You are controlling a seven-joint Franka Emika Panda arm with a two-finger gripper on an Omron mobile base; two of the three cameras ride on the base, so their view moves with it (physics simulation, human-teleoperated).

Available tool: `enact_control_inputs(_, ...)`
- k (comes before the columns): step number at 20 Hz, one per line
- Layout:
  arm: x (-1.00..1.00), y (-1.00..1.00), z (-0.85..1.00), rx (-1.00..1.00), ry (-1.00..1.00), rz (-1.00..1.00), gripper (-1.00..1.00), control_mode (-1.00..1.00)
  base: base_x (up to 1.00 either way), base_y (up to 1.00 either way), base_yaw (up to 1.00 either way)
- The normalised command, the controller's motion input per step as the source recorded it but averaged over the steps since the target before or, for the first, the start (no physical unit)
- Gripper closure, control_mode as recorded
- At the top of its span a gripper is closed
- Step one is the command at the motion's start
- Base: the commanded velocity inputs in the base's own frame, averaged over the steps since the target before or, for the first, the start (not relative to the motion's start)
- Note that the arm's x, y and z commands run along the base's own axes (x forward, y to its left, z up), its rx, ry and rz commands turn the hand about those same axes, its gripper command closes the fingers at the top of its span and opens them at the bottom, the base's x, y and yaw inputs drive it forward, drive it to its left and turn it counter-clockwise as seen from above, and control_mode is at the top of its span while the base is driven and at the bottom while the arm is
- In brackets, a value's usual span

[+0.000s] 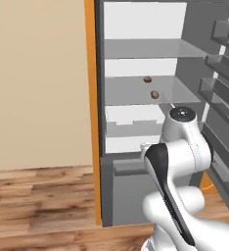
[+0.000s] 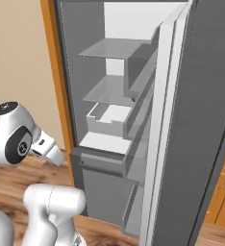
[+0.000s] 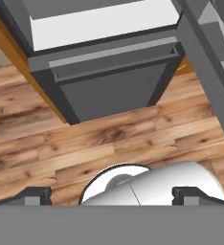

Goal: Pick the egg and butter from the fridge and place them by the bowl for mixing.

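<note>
1. Two small brown round items (image 1: pixel 151 87) sit on a middle shelf (image 1: pixel 136 90) of the fridge (image 1: pixel 150 112), one behind the other; they are too small to identify, and no butter or bowl can be made out.
2. Left of the fridge, a beige wall (image 1: pixel 38 83) meets a wooden floor (image 1: pixel 43 206), and an orange cabinet edge (image 1: pixel 91 108) runs up along the fridge's left side.
3. Inside the fridge, grey shelves are stacked above a drawer (image 2: pixel 109 120), with a closed grey lower compartment (image 3: pixel 109 91) beneath.
4. At the right, the fridge door (image 2: pixel 201 134) stands swung open, its grey bins (image 1: pixel 221 63) facing the interior.
5. In the hand view the gripper (image 3: pixel 111 195) points down at the floor in front of the lower compartment, its two dark fingertips (image 3: pixel 35 195) spread wide apart with nothing between them.
</note>
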Motion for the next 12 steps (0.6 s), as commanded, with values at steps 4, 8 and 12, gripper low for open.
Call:
enact_control_inputs(4,0.00,0.00,0.00,0.00,0.00,0.00,-1.00,1.00,0.89,-0.11,0.00)
enact_control_inputs(8,0.00,0.00,0.00,0.00,0.00,0.00,-1.00,1.00,0.66,-0.19,-0.07)
enact_control_inputs(12,0.00,0.00,0.00,0.00,0.00,0.00,-1.00,1.00,0.61,-0.09,-0.27)
